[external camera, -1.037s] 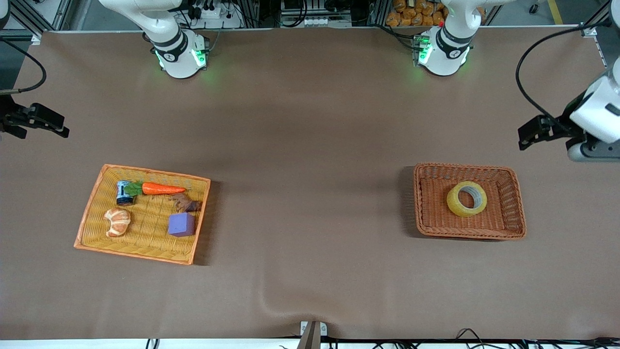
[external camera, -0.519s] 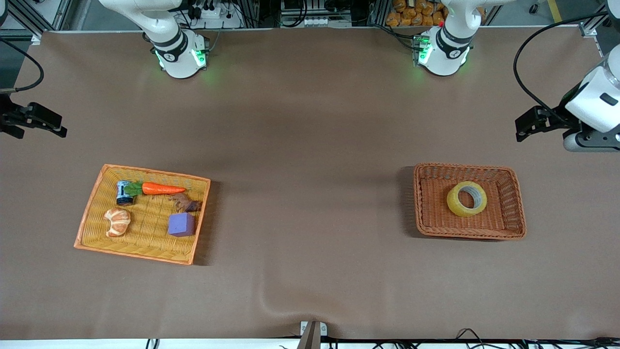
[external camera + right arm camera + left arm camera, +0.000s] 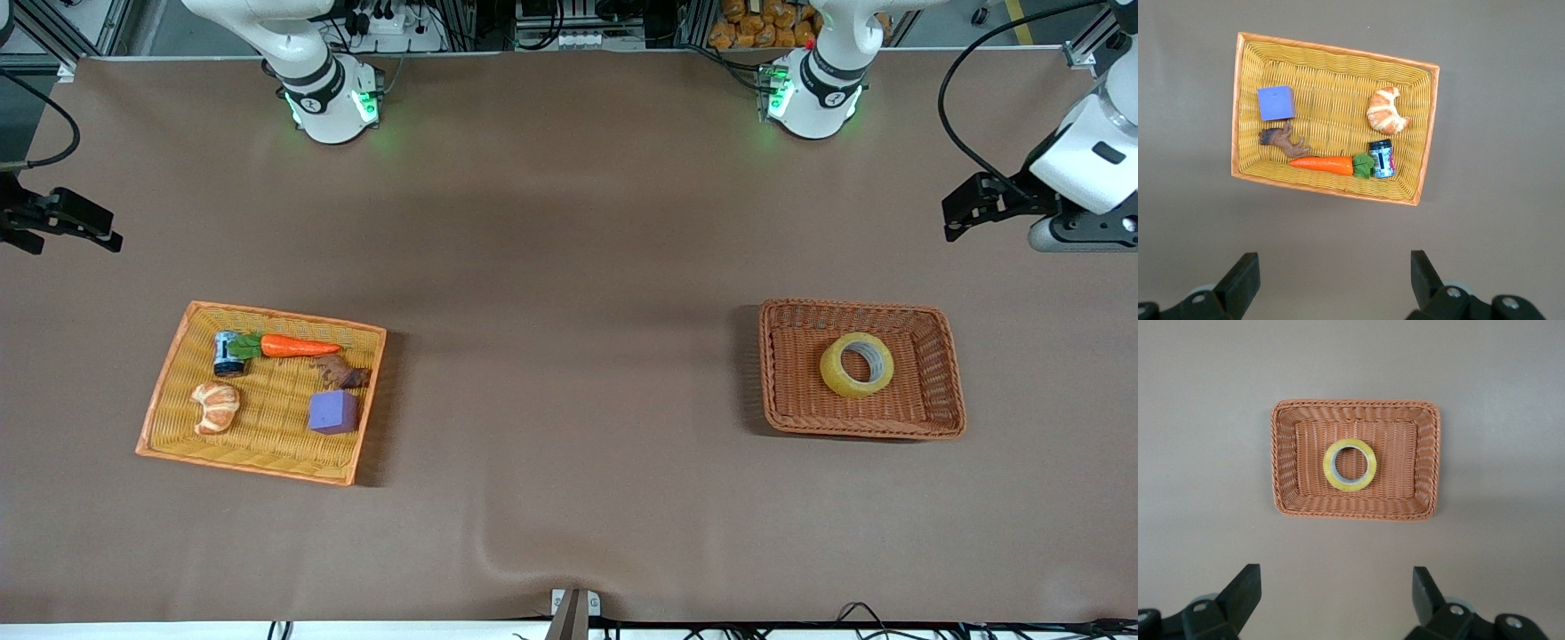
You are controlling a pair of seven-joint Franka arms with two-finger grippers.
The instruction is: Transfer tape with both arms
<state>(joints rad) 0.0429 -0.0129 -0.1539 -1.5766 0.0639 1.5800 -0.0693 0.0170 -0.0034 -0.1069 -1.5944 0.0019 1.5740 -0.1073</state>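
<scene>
The glossy yellow ring of tape (image 3: 857, 364) lies flat in the brown wicker basket (image 3: 944, 369) toward the left arm's end of the counter (image 3: 569, 267), ungrasped. The left hand (image 3: 1333, 600), fingers wide and empty, hangs over bare counter near the basket; judging by this, it must descend onto the ring. The right hand (image 3: 1331, 280), wide too, waits.

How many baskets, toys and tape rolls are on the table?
Baskets: 2, yellow basket and brown basket
Toys: 5, carrot, croissant, purple cube, can, brown animal
Tape: 1, tape
Total: 8
</scene>
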